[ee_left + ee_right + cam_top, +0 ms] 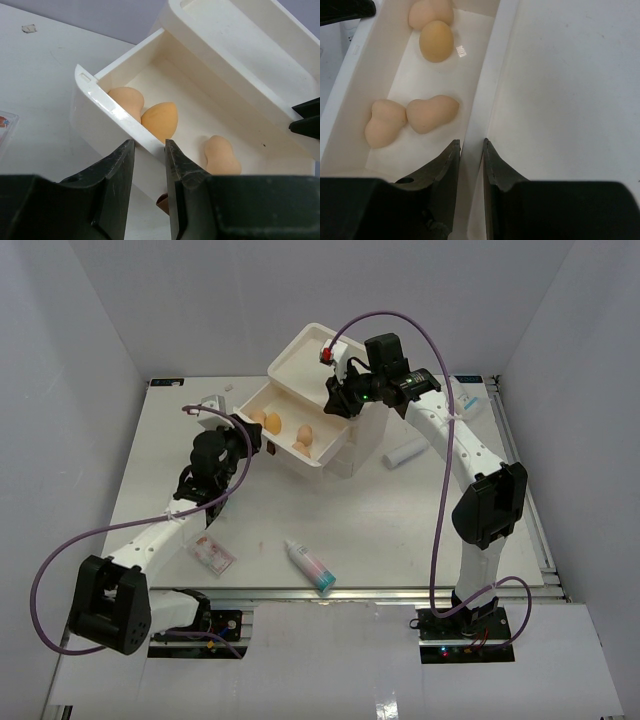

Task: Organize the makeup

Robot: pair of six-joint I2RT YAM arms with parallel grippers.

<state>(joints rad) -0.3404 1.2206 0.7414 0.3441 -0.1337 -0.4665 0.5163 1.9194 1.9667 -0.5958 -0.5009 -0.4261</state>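
The cream box [345, 445] has one drawer [95, 92] pulled out to the left. Several tan sponges [436, 40] lie in it, also seen from above as sponges [304, 434]. My left gripper [150, 145] is at the drawer's front panel, jaws apart, with the panel's rim just beyond them and the brown handle [162, 204] just below. My right gripper [471, 142] is shut on the box's upper wall [485, 75] beside the drawer. On the table lie a white tube [406, 453], a white bottle with teal cap [309, 566] and a sachet [212, 555].
More sachets [468, 400] lie at the back right near the table edge. The box's open top tray [310, 358] stands behind my right gripper [333, 400]. Purple cables loop over both arms. The left arm [215, 460] reaches in from the front left.
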